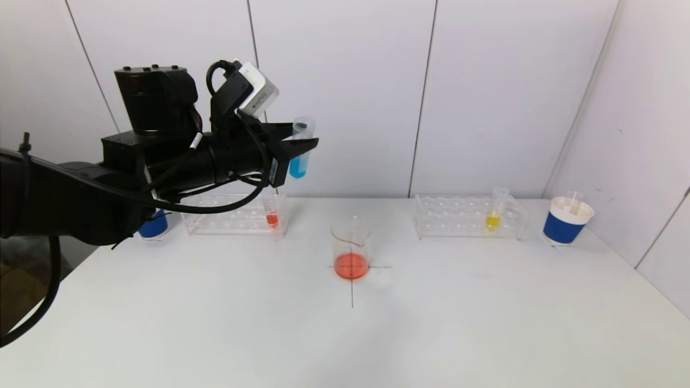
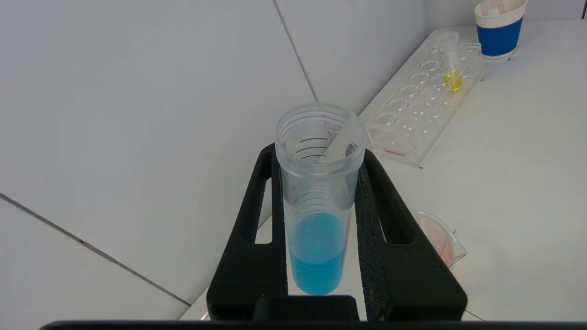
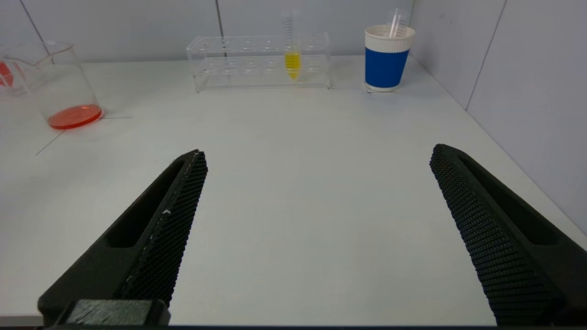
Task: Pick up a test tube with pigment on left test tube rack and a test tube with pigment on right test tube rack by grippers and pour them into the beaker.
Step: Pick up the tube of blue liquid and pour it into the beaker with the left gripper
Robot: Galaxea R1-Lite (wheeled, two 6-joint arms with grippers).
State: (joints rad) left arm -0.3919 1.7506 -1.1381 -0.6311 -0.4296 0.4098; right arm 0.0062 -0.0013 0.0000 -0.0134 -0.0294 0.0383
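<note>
My left gripper [image 1: 302, 148] is raised above the surface [image 1: 345, 334], its fingers [image 2: 257, 215] pinching the blue test tube [image 2: 318, 201] upright, open mouth up. The beaker [image 1: 351, 253], with orange-red liquid in its bottom, stands on its cross mark below and to the right of the tube (my left arm is clearly the nearer one), so I judge the pour needs a move out over the rim and then a tilt of the tube's long axis. The left rack [image 1: 234, 215] with its red tube [image 1: 272, 214] sits just beneath my arm. My right gripper [image 3: 316, 206] hovers low with fingers spread wide, empty, facing the right rack [image 3: 259, 62] and its yellow tube [image 3: 292, 50] beside a blue cup [image 3: 387, 59]. Nothing stands between.
</note>
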